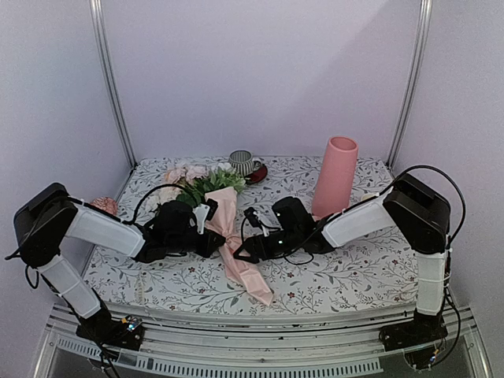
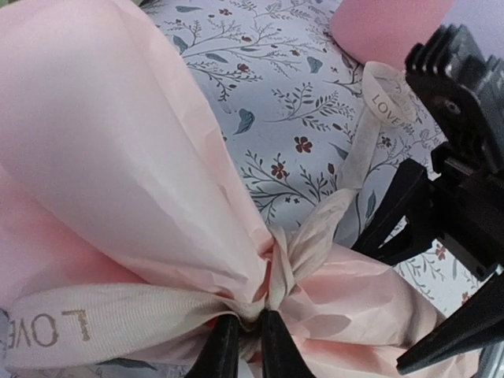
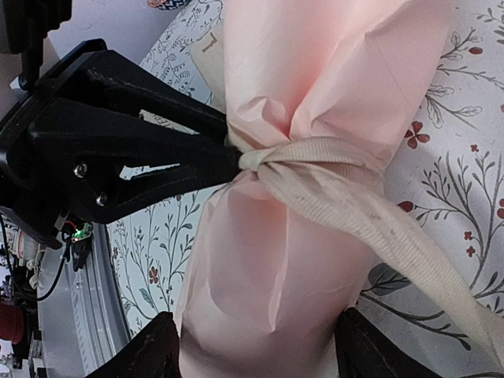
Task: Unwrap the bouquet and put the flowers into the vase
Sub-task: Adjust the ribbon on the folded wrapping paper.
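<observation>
The bouquet [image 1: 228, 216] lies on the table, its flowers [image 1: 189, 179] pointing to the back left and its pale pink paper tail to the front. My left gripper [image 2: 250, 319] is shut on the knot of the cream ribbon [image 2: 87, 323] at the bouquet's waist. The right wrist view also shows that pinch on the knot [image 3: 253, 157]. My right gripper [image 3: 256, 350] stands open, one finger on each side of the paper-wrapped stem end [image 3: 268, 268], with the paper filling the gap. The pink vase [image 1: 335, 177] stands upright at the back right.
A striped mug [image 1: 242, 163] on a red saucer sits at the back, behind the flower heads. One loose ribbon tail [image 3: 394, 236] trails across the floral tablecloth [image 1: 354, 268]. The two grippers are very close together over the bouquet.
</observation>
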`<act>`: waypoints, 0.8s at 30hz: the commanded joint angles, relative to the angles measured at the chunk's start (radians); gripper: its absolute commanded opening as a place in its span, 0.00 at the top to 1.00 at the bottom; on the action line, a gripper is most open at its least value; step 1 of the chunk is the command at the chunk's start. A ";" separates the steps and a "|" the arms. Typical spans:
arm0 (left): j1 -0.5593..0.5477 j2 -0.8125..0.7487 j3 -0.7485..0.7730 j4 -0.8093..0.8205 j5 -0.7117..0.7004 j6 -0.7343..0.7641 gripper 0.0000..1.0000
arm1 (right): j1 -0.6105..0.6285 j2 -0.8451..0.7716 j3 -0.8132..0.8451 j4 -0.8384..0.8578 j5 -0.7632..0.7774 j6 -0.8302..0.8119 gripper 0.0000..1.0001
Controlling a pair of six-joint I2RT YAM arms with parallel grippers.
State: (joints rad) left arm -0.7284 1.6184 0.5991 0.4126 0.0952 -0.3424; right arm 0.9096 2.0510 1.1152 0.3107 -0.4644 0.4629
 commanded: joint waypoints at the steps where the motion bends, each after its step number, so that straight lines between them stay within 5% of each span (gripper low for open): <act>1: -0.016 0.024 0.014 -0.036 -0.023 0.017 0.92 | 0.005 0.027 -0.015 -0.009 -0.013 0.015 0.30; 3: -0.016 0.017 0.011 -0.043 -0.031 0.018 1.00 | 0.005 0.023 -0.026 -0.007 -0.006 0.016 0.30; 24: -0.020 -0.158 -0.058 -0.136 -0.206 -0.150 1.00 | 0.004 -0.024 -0.107 -0.023 0.170 0.074 0.32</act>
State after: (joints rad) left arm -0.7502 1.4864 0.5648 0.2924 -0.0429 -0.4522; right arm 0.9127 2.0472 1.0496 0.3508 -0.3569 0.5198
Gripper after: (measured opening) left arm 0.006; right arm 0.674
